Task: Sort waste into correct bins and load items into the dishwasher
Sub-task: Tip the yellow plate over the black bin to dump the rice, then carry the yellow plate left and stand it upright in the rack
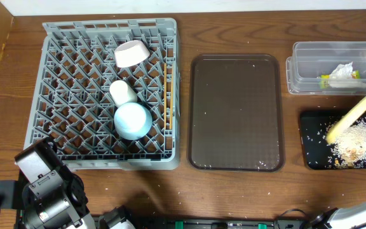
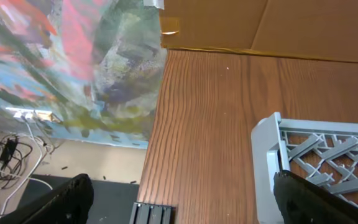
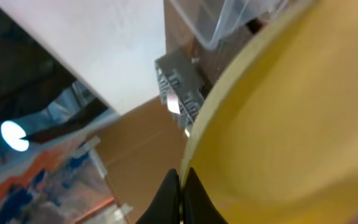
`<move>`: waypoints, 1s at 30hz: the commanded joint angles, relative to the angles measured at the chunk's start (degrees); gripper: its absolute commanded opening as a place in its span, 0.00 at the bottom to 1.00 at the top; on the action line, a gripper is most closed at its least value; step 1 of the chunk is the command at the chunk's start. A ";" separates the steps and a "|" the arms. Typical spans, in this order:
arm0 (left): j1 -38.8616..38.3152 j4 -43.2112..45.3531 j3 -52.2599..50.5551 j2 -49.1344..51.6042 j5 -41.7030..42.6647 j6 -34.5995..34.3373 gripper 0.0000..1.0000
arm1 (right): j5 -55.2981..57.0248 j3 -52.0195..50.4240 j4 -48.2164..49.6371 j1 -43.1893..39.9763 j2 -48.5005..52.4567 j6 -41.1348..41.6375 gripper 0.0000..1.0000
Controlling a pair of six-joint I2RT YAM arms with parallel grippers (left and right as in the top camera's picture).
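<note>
Jaws of right gripper (image 3: 180, 178) pinch yellow plate (image 3: 291, 124).

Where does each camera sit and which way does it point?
Overhead: above the table, facing straight down on grey dish rack, brown tray, clear tub; left arm lower left.
Left wrist: on the left arm, facing along the table past the rack corner; open fingers below.
Right wrist: on the right arm, against the yellow plate pinched by its shut end effector.
Shared: overhead and right wrist both show plate and clear tub.
</note>
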 commanded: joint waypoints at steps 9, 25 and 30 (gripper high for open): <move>0.42 -0.24 0.90 -0.07 -0.28 -0.94 0.94 | -16.09 0.07 2.86 8.83 -13.46 -4.09 0.01; 0.42 -0.26 0.90 -0.07 -0.28 -0.94 0.94 | 4.22 0.07 58.49 42.91 -19.06 49.81 0.01; 0.42 -0.24 0.90 -0.07 -0.28 -0.94 0.94 | 14.95 0.07 81.42 58.60 -17.70 58.29 0.01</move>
